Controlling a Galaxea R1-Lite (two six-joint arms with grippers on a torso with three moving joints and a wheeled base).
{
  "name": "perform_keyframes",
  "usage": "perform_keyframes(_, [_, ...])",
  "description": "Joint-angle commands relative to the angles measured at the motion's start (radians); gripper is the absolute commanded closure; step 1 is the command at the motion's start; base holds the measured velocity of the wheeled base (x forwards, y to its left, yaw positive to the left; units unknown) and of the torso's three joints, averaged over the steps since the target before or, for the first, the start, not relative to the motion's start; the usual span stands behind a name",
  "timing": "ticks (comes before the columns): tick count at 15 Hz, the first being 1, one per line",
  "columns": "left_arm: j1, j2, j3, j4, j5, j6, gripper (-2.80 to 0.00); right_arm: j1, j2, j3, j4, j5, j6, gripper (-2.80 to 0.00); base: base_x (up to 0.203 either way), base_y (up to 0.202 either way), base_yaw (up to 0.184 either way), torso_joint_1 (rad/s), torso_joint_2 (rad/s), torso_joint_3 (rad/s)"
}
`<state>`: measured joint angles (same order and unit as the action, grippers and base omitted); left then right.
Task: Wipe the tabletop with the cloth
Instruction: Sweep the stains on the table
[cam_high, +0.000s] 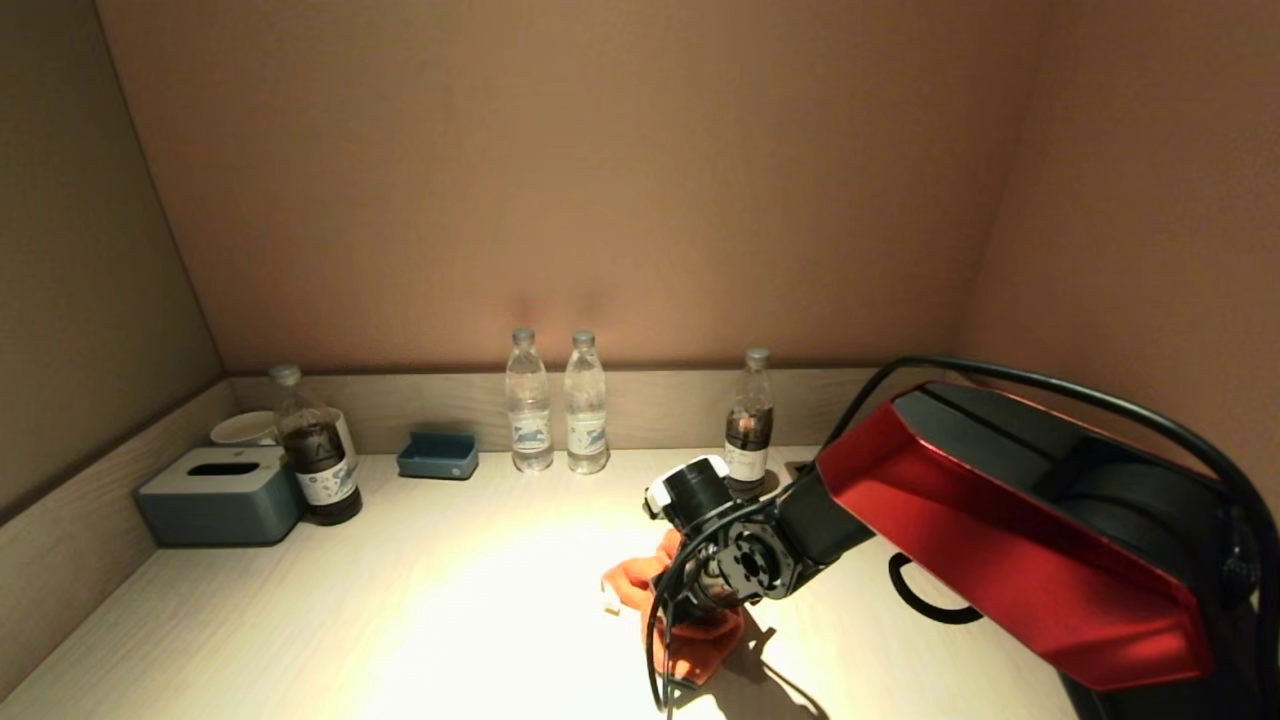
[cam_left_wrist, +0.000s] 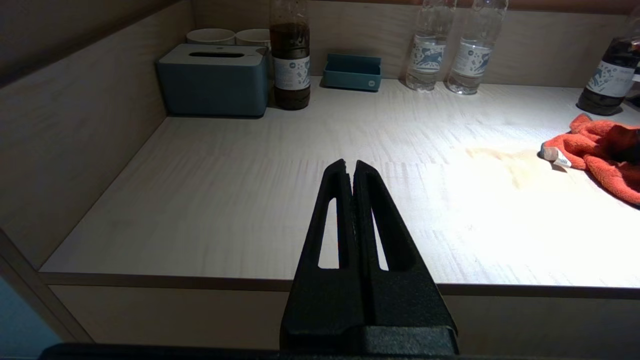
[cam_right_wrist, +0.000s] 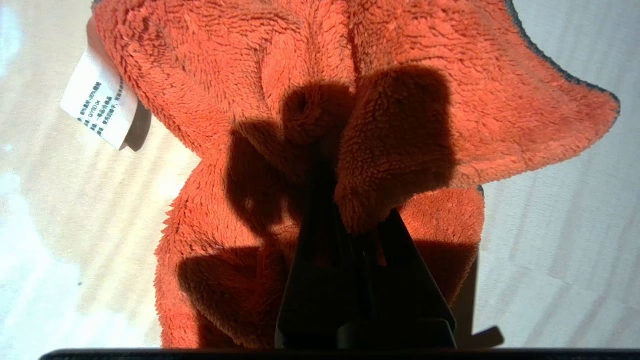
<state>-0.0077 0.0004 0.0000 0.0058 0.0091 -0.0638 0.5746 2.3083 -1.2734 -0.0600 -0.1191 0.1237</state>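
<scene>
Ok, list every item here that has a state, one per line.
cloth: bunched on the tabletop, pinched by the right gripper
right gripper: shut on cloth
left gripper: shut, empty, at the table's front edge
clear bottles: upright, capped
dark bottles: upright, capped, partly full
tissue box: no tissue showing
blue tray: contents hidden

orange cloth (cam_right_wrist: 280, 60) with white tag, cream wood-grain tabletop (cam_high: 400, 620)
</scene>
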Motion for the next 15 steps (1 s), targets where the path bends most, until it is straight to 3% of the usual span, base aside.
perform_keyframes(1, [0.000,0.000,0.000,0.000,0.000,-0.001,0.00,0.015,0.002,-0.006,-0.001,-0.001,-0.027,0.00,0.000,0.000,0.000,0.000,0.00,0.000])
perform_keyframes(15, [0.000,0.000,0.000,0.000,0.000,-0.001,0.00,0.117,0.014,-0.039,-0.004,-0.019,-0.062,0.00,0.000,0.000,0.000,0.000,0.00,0.000])
